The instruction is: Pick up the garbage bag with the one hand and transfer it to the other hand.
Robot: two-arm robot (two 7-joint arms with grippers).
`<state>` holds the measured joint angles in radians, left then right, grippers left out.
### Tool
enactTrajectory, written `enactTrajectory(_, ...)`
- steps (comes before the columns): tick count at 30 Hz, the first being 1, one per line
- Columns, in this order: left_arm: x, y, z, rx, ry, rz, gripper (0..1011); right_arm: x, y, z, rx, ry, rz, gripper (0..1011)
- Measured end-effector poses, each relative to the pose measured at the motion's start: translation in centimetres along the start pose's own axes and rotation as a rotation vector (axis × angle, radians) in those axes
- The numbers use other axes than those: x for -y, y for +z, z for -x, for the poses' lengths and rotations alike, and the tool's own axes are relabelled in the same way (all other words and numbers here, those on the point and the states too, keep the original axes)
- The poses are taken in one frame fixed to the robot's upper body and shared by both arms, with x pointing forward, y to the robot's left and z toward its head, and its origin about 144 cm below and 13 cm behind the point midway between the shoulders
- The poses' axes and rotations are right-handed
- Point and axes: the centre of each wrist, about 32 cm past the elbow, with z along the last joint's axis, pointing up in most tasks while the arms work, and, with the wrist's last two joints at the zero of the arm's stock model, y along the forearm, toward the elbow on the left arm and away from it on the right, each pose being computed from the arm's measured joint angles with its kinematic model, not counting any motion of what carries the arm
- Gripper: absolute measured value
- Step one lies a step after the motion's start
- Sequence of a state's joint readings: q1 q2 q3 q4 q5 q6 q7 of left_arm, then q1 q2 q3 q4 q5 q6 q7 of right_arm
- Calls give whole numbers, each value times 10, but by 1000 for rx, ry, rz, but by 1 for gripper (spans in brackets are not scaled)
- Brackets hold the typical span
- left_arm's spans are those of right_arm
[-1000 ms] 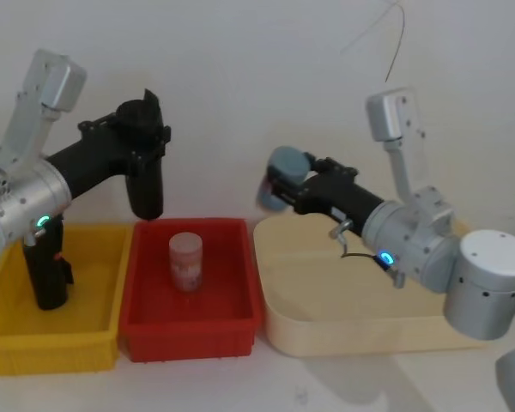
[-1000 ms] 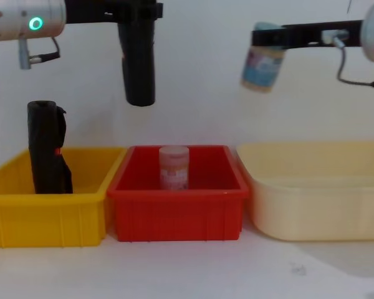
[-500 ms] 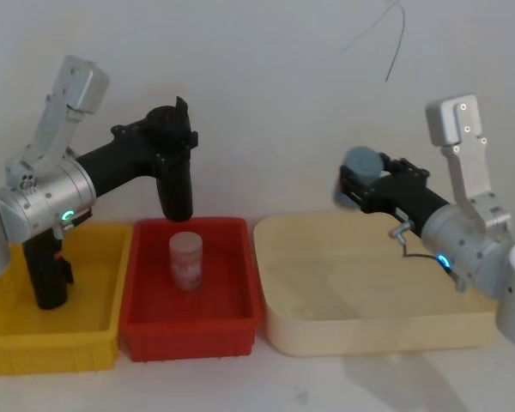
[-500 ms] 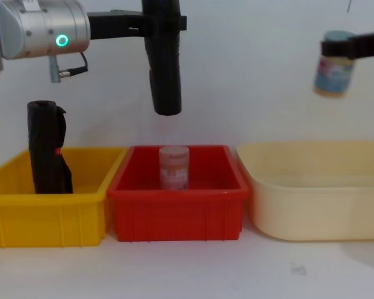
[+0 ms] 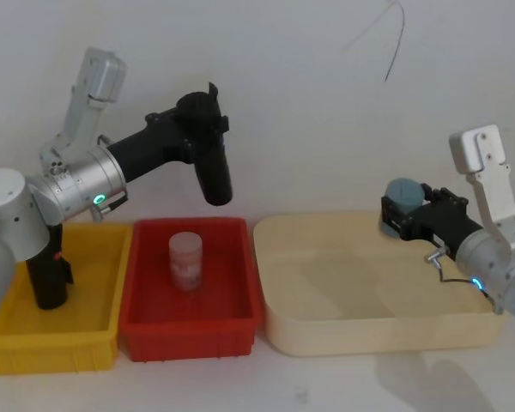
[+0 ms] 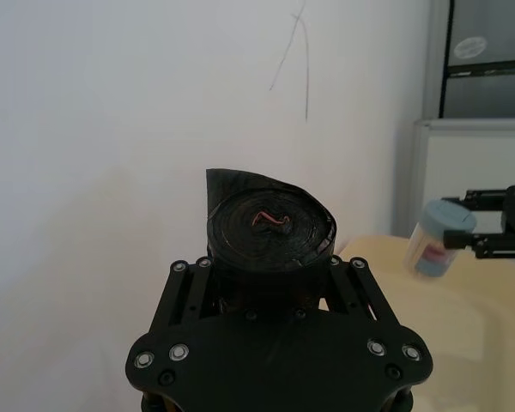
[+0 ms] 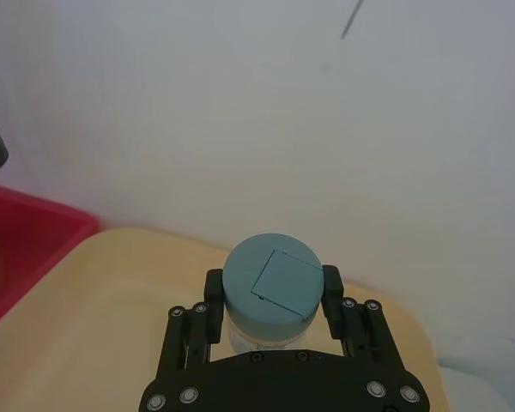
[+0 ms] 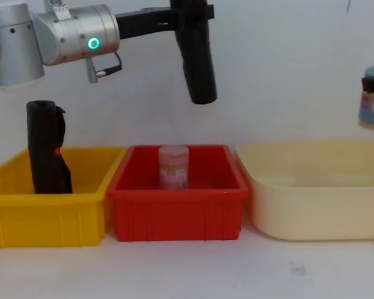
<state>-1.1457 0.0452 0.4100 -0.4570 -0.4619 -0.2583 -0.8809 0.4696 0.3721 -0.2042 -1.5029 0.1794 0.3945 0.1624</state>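
- Garbage bag (image 5: 213, 167), a black roll, hangs upright in the air above the red bin (image 5: 189, 339). It is gripped near its top, so most of its length dangles free below, which I'd say leaves room for a second grip lower down.
- The left gripper (image 5: 204, 127), on the green-lit arm, has its fingers clenched on either side of the roll's upper end.
- The right gripper (image 5: 403, 219), on the blue-lit arm, is well apart from it, over the beige tray (image 5: 369, 335), with its fingers grasping a blue-lidded jar (image 7: 270, 287). With that hand full it cannot take the roll, so my guess is the jar has to be put down first.
- A second black roll (image 8: 47, 149) stands upright in the yellow bin (image 8: 43, 218), with a red mark on its side and nothing touching it.
- A small pink jar (image 8: 174, 167) stands in the red bin, below the held roll and slightly to one side. That is a good reason to keep the roll high.
- To my eye the pick-up is done and the hand-over has not begun, since the two arms are far apart.
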Motion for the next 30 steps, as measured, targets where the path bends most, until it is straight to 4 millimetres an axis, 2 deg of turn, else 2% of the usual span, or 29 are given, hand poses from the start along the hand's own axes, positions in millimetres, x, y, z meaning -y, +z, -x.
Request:
enactTrajectory(5, 7, -1, -1, -3, -24, 20, 511, 1, -3, -3, -2, -2, 14, 666)
enactTrajectory(10, 12, -2, -2, -6, -41, 30, 509, 2, -5, -5, -4, -2, 23, 808)
enactTrajectory(11, 12, -2, -2, -6, -42, 32, 509, 3, -6, -6, -4, -3, 26, 862)
enactTrajectory(18, 15, -2, -1, -6, -54, 39, 509, 3, -7, -7, -7, -3, 33, 1002)
enactTrajectory(30, 18, -2, -1, -5, -64, 45, 509, 10, -9, -4, -4, 56, 2, 1001)
